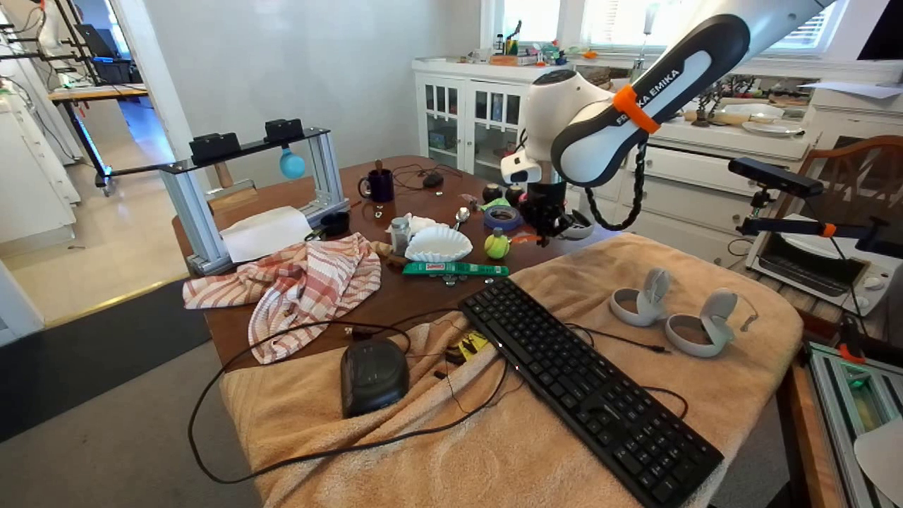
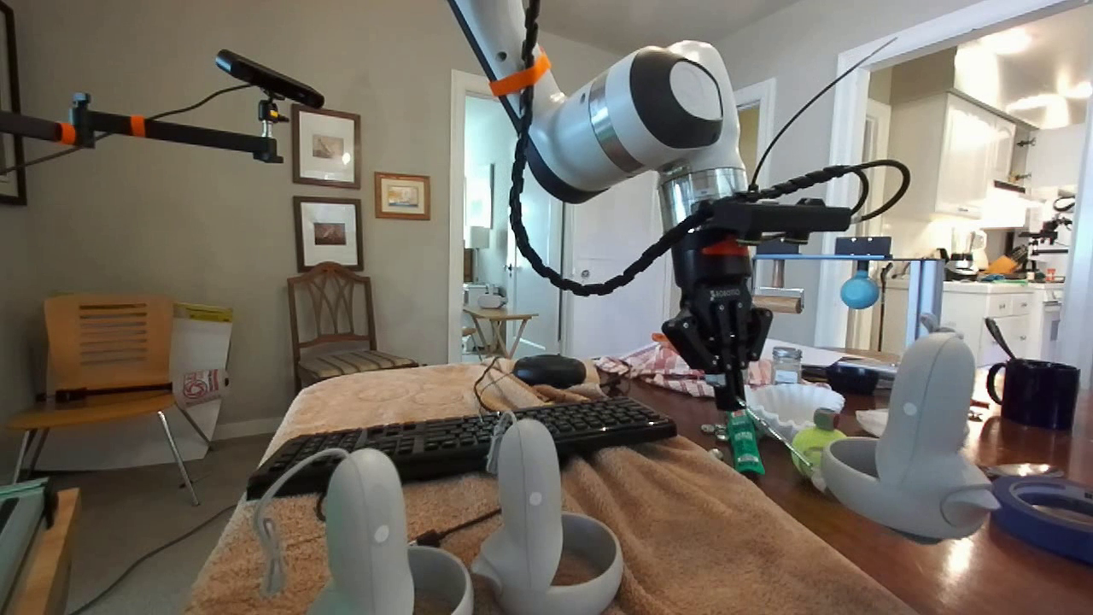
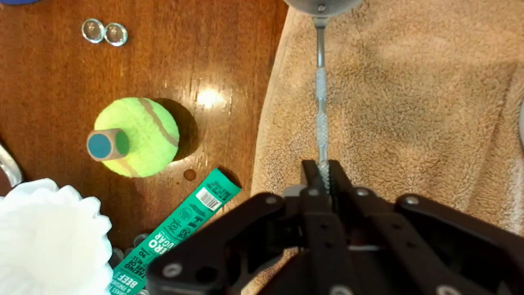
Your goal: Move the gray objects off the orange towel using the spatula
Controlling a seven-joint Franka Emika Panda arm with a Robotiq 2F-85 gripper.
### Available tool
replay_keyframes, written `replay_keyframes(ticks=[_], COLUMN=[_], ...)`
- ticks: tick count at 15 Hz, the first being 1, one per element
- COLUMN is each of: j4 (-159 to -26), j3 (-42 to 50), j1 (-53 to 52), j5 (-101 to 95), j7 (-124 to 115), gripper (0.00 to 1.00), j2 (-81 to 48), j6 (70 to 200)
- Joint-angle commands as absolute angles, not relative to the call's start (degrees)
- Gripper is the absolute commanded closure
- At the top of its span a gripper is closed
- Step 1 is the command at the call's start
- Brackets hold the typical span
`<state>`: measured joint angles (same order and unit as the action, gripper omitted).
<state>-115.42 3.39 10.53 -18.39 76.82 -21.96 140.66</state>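
In the wrist view the spatula (image 3: 321, 94) runs up to a rounded gray shape (image 3: 323, 5), cut off by the top edge and too cropped to name; a pale sliver (image 3: 522, 125) at the right edge is too narrow to identify; the white dish (image 3: 49, 233) is cropped at lower left; in an exterior view the bottom edge slices through two gray objects (image 2: 367, 512); a third gray object (image 2: 909, 453) is at right, and whether it rests on the wooden table (image 3: 229, 53) or on the spatula cannot be told.

The orange towel (image 3: 389, 102) is fuzzy and creased; the table is glossy, with a hard glare near the yellow-green ball (image 3: 151, 141); the dish has a scalloped rim; the spatula is slim metal with a roughened handle, and the gripper (image 3: 323, 176) is pinched tight on it.

The gray objects are matte, each a smooth ring with a paddle-shaped stem; two sit on the towel, above and right of the keyboard (image 1: 585, 381) in an exterior view; the third shows beyond the towel's edge, right of the gripper in both exterior views.
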Motion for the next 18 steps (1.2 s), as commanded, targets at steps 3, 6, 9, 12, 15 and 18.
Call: replay_keyframes(ticks=[3,6,9,12,15,18], j4=[-115.53,-115.93,-116.38,-116.54,-116.67,-116.64], j3=[2.79,2.31,1.72,0.7,-0.57,-1.6], j1=[12.72,13.79,14.74,15.93,17.32,18.38], j5=[-17.52,-16.56,-15.42,-13.1,-10.56,-8.67], j7=[84.74,88.18,91.52,94.62,97.95,100.88], gripper=[0.98,0.98,0.98,0.98,0.98,0.98], j2=[-23.74,-24.44,-25.11,-25.99,-26.66,-27.11], j6=[146.88,149.9,152.17,153.53,154.33,154.6])
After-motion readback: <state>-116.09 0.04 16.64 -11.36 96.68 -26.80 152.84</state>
